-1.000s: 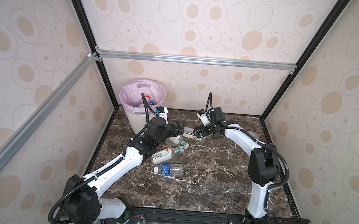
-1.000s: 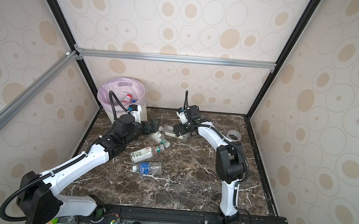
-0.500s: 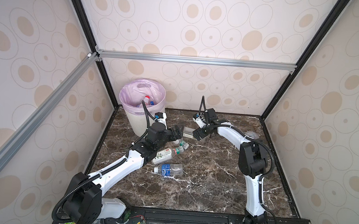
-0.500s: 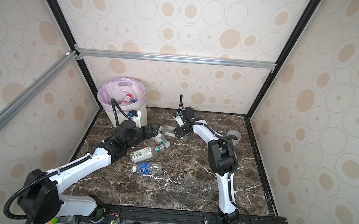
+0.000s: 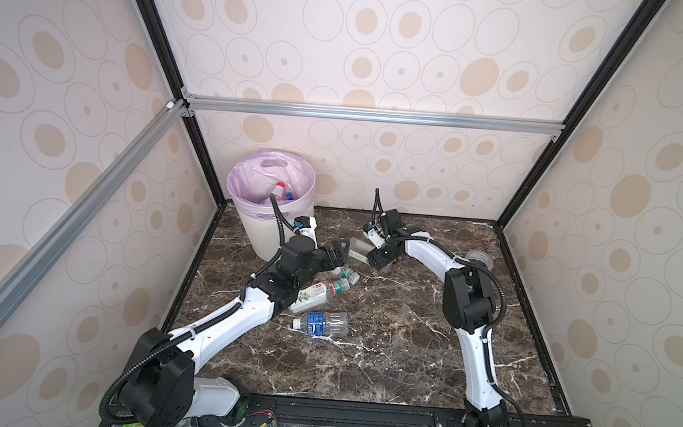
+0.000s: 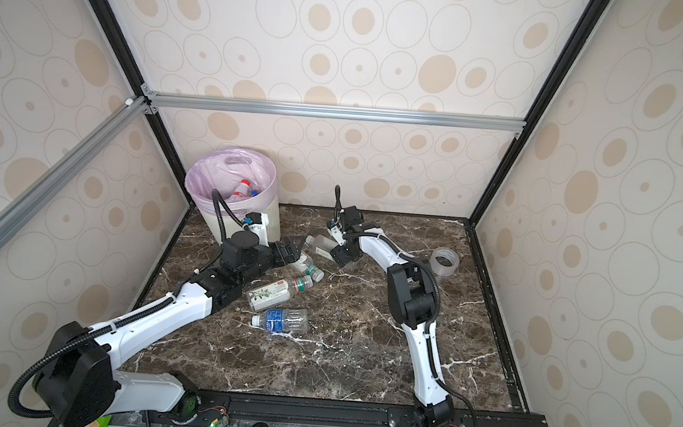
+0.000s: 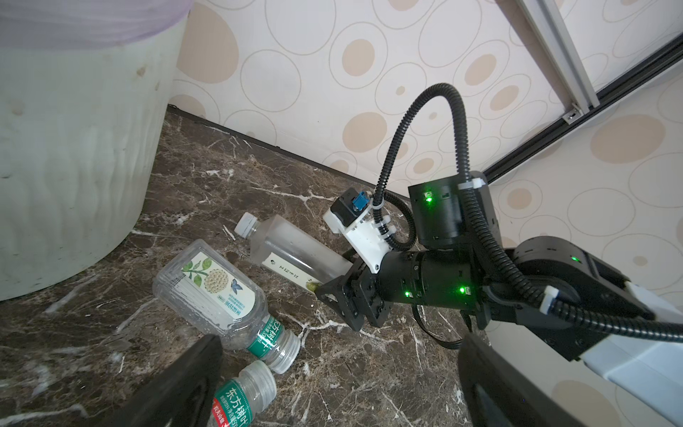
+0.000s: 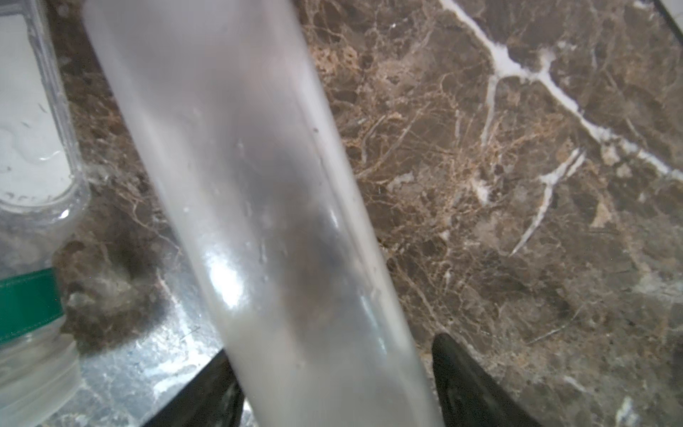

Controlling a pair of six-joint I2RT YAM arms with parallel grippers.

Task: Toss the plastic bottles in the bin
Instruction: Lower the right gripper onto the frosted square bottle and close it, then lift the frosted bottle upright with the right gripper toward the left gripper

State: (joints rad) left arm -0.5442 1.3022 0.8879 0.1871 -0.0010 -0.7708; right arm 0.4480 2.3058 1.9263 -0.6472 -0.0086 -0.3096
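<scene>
Scene: Two white-and-black robot arms work over a dark brown marble tabletop [image 5: 383, 351] inside a walled booth.
Right pincer: The right gripper [image 8: 332, 347] straddles a frosted translucent plastic bottle with a white cap [image 7: 288, 247]. One finger touches it and the other stands just clear, so it is not yet clenched.
Left pincer: The left gripper [image 7: 340, 388] is spread wide, holds nothing and hovers above two bottles.
Task thing: The frosted bottle lies on its side on the tabletop near the bin, with its cap toward the bin.
Step in hand: Probably closing on the frosted bottle to lift it.
Doing it well: Squeeze firmly but gently near the base, since thin plastic may buckle or slip. Lift clear before swinging.
Bin: The round off-white ribbed wastebasket with a lilac liner [image 5: 257, 233] stands in the back corner with bottles inside.
Nearby: A clear bottle with a green-and-white label [image 7: 214, 292] lies just beside the frosted one. A second green-labelled bottle [image 5: 317, 294] and a blue-labelled bottle [image 5: 320, 323] lie nearer the front. A clear tape roll [image 6: 444, 262] sits well apart.
In the way: The left arm stands between the frosted bottle and the bin.
</scene>
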